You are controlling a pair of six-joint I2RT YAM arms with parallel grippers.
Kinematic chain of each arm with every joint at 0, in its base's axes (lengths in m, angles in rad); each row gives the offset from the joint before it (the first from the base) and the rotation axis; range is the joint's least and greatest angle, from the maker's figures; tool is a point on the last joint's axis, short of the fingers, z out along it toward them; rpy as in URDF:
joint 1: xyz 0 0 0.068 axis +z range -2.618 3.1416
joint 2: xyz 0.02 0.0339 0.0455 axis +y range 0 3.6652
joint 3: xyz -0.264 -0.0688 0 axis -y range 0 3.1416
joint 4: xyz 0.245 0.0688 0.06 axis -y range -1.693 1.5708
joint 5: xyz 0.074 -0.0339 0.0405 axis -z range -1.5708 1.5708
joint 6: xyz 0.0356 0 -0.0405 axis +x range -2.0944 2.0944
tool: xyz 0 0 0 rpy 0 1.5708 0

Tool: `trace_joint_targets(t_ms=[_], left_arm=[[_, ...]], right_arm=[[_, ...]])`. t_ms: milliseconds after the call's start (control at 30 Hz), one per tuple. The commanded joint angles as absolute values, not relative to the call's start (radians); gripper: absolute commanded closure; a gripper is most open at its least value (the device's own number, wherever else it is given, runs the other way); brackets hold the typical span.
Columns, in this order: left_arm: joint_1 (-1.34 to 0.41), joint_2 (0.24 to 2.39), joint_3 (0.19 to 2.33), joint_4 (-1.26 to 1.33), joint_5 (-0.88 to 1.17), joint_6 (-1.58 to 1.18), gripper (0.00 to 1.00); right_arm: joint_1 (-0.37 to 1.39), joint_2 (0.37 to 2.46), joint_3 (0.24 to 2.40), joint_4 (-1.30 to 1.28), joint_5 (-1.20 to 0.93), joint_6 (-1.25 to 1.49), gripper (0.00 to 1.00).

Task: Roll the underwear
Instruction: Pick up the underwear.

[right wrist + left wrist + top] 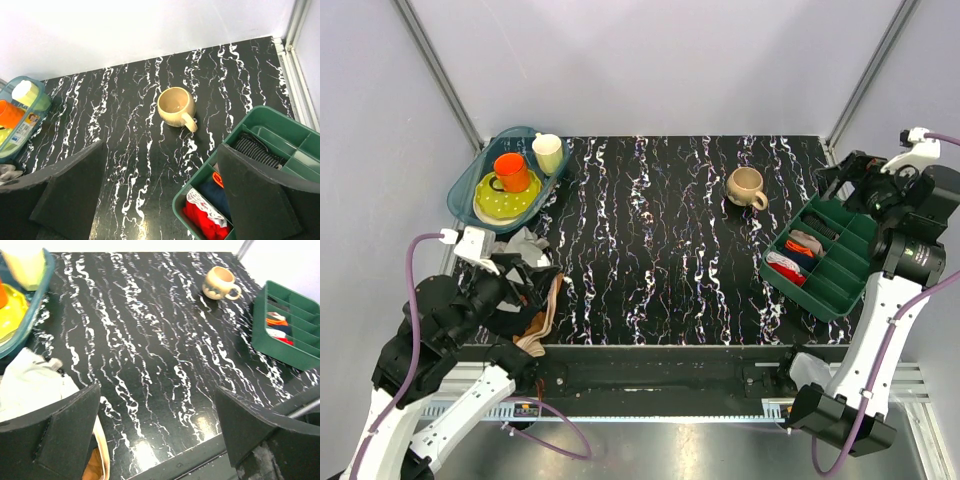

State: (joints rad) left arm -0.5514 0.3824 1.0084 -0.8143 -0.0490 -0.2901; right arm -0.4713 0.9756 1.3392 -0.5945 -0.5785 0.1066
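Well to the left of the beige mug (747, 187), on the arms' side of it, the underwear (30, 385) lies crumpled in a heap with a tan cloth (542, 318) just beside it. The left gripper (157, 400) hangs over that heap, jaws spread wide and nothing between them; the grey fabric sits off to one side of the gap. I'd judge the rolling not yet started. The next move calls for pinching the underwear alone, drawing it out onto the table (650, 270) toward the mug and flattening it. Right of the mug, over the green organiser (825, 262), the right gripper (160, 155) gapes wide too, empty.
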Motion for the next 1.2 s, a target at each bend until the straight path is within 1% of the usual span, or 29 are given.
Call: trace_joint_targets(t_ms=[0, 33, 67, 167, 200, 300, 333, 367, 400, 433, 467, 500, 533, 567, 767, 833, 867, 1000, 1167], left_arm=[[-0.548, 0.391, 1.034, -0.822, -0.207, -0.322, 0.01], [-0.548, 0.412, 1.032, -0.837, -0.237, -0.337, 0.01], [-0.548, 0.426, 1.019, -0.841, -0.256, -0.353, 0.01], [-0.546, 0.508, 0.994, -0.831, -0.268, -0.357, 0.01], [-0.548, 0.529, 0.986, -0.824, -0.271, -0.359, 0.01], [-0.508, 0.604, 0.962, -0.784, -0.281, -0.354, 0.01], [-0.483, 0.621, 0.956, -0.769, -0.270, -0.350, 0.01], [-0.409, 0.635, 0.950, -0.758, -0.247, -0.338, 0.01], [-0.358, 0.668, 0.928, -0.746, -0.166, -0.330, 0.01], [-0.301, 0.687, 0.916, -0.724, -0.120, -0.315, 0.01], [-0.181, 0.704, 0.898, -0.713, -0.073, -0.307, 0.01], [-0.123, 0.738, 0.865, -0.695, -0.005, -0.299, 0.01], [-0.077, 0.755, 0.847, -0.690, 0.033, -0.302, 0.01], [-0.024, 0.770, 0.836, -0.686, 0.037, -0.311, 0.01], [-0.014, 0.954, 0.833, -0.657, 0.005, -0.334, 0.01], [-0.014, 1.043, 0.847, -0.647, -0.038, -0.333, 0.06], [-0.014, 1.072, 0.868, -0.646, -0.047, -0.331, 0.11], [-0.015, 1.216, 0.922, -0.618, -0.136, -0.337, 0.20], [-0.015, 1.311, 0.982, -0.568, -0.227, -0.416, 0.22]], right_arm=[[-0.471, 0.971, 1.336, -0.519, -0.671, 0.101, 0.00], [-0.471, 0.963, 1.297, -0.481, -0.724, 0.086, 0.00], [-0.471, 0.957, 1.273, -0.462, -0.868, 0.072, 0.00], [-0.457, 0.936, 1.154, -0.335, -1.117, 0.067, 0.00], [-0.430, 0.928, 1.123, -0.292, -1.103, 0.112, 0.00], [-0.260, 0.940, 1.066, -0.324, -0.994, 0.030, 0.00], [-0.170, 0.966, 1.033, -0.339, -0.959, 0.020, 0.00], [-0.131, 0.983, 1.013, -0.336, -0.941, 0.017, 0.00], [-0.100, 1.000, 0.993, -0.331, -0.919, 0.012, 0.00], [-0.077, 1.029, 0.939, -0.292, -0.943, 0.005, 0.00], [-0.077, 1.034, 0.916, -0.272, -0.957, 0.005, 0.00], [-0.075, 1.041, 0.911, -0.284, -0.954, -0.097, 0.00], [-0.074, 1.042, 0.934, -0.360, -0.936, -0.142, 0.00], [-0.071, 1.043, 0.942, -0.383, -0.931, -0.170, 0.00], [-0.069, 1.008, 0.934, -0.411, -0.945, -0.204, 0.00], [-0.067, 1.011, 0.942, -0.425, -0.953, -0.202, 0.00], [-0.067, 1.015, 0.945, -0.428, -0.956, -0.202, 0.00], [-0.066, 1.017, 0.948, -0.439, -0.968, -0.207, 0.00], [-0.060, 1.023, 0.946, -0.442, -0.973, -0.209, 0.00]])
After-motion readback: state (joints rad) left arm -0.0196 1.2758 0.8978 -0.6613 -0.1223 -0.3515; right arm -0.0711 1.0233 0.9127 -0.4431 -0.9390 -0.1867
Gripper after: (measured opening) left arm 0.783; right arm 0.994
